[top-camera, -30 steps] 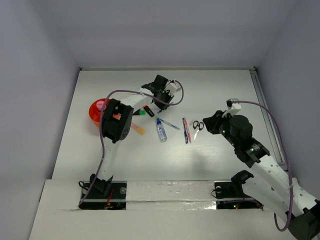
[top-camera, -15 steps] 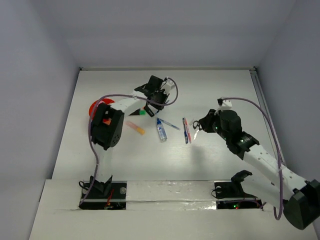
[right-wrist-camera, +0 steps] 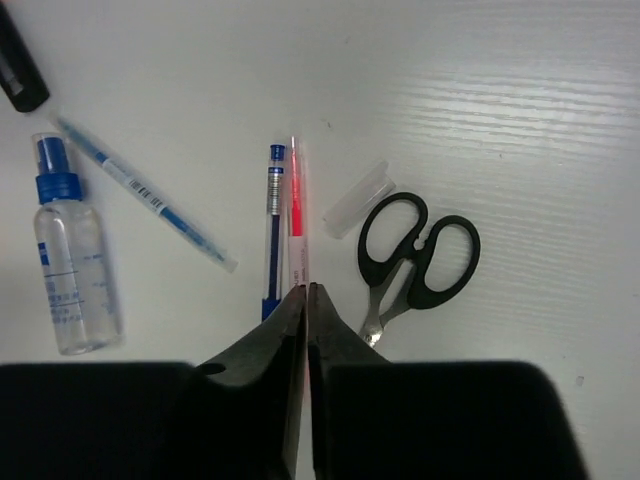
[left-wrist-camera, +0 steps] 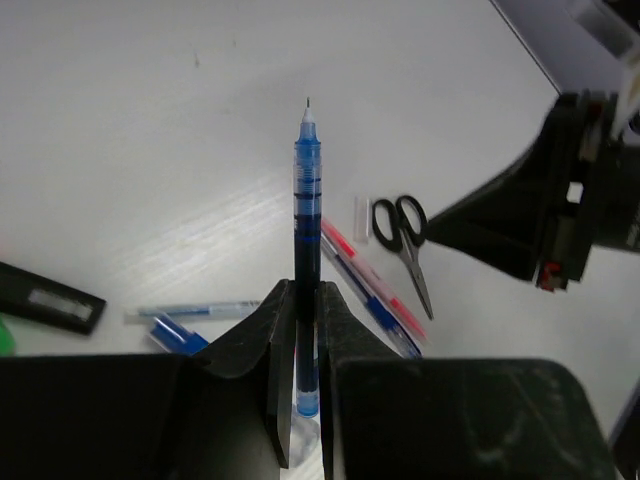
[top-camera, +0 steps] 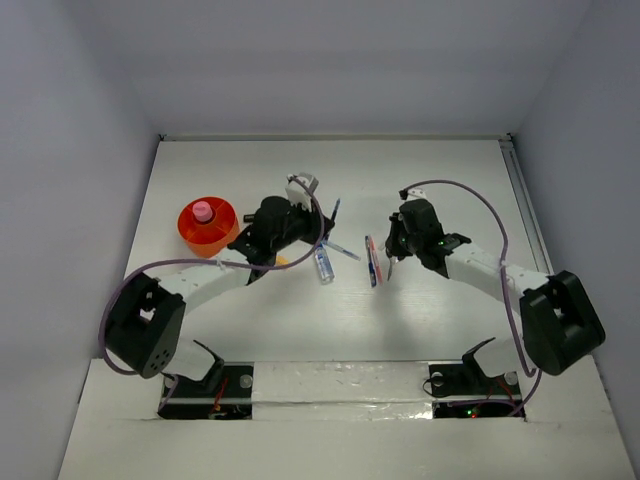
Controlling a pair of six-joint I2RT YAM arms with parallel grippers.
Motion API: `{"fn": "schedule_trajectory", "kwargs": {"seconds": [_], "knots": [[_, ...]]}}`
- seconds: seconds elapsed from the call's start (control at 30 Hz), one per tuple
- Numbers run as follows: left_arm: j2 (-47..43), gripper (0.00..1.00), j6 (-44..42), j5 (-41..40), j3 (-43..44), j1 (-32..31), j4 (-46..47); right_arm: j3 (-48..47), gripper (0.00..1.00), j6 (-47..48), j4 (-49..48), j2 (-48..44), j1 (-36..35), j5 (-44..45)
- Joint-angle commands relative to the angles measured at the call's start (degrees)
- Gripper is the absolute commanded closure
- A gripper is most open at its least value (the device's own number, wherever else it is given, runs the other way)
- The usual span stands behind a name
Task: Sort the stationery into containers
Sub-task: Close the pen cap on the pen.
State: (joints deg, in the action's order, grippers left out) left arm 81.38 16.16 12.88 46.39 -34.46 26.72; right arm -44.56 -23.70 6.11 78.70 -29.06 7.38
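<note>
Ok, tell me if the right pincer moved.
Yes: in the top view the right pincer went left, from beyond the scissors to above them.

Robot lab test cell, bare white table (top-camera: 440, 180), plain grey walls (top-camera: 340, 60), taped near edge (top-camera: 340, 376)

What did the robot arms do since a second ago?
The right claw slid left to above the scissors. The left arm folded down, the left claw keeping the blue pen. The scissors and bottle stayed put.
</note>
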Motion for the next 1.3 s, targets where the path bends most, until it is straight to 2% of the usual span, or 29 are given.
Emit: {"fn": "schedule_trajectory", "kwargs": {"seconds": [0.0,0.03,0.2,0.23,0.27,0.33,0.67,0.9,0.97,1.27], "knots": [[-3.77,1.0,4.93,-0.31,-4.28,-1.67,10.01,-4.65,0.94,1.38,0.31,3.3,-0.21,0.55],[-5.17,1.0,4.93,-0.32,-5.77,-1.67,10.45,-5.01,1.0,1.12,0.13,4.0,-0.21,0.01],[-10.01,1.0,4.67,0.47,-9.12,-2.19,12.57,-7.46,1.0,-0.72,0.04,9.88,-0.21,0.7],[-11.32,1.0,4.49,0.47,-9.13,-2.19,12.31,-7.82,0.85,-1.25,0.04,10.68,-0.21,0.97],[-11.86,1.0,4.4,0.47,-9.3,-2.19,12.04,-8.09,0.75,-2.04,-0.3,11.3,-0.21,0.62],[-13.87,1.0,4.49,0.91,-10.78,-2.19,12.83,-8.7,0.65,-2.75,-0.75,12.97,-0.21,0.36],[-14.24,1.0,3.52,2.41,-12.47,-2.19,13.18,-11.34,0.68,-5.83,0.22,19.3,0.31,5.19],[-12.66,1.0,3.44,3.11,-12.03,-2.19,13.18,-11.26,0.68,-11.87,-6.36,21.32,2.95,3.8],[-11.51,1.0,3.44,3.55,-11.41,-2.19,12.83,-12.04,0.68,-14.25,-11.19,22.63,3.65,3.43],[-11.25,1.0,2.91,2.93,-11.32,-2.19,12.3,-15.12,0.66,-17.52,-14.11,24.75,7.0,2.64]]}}
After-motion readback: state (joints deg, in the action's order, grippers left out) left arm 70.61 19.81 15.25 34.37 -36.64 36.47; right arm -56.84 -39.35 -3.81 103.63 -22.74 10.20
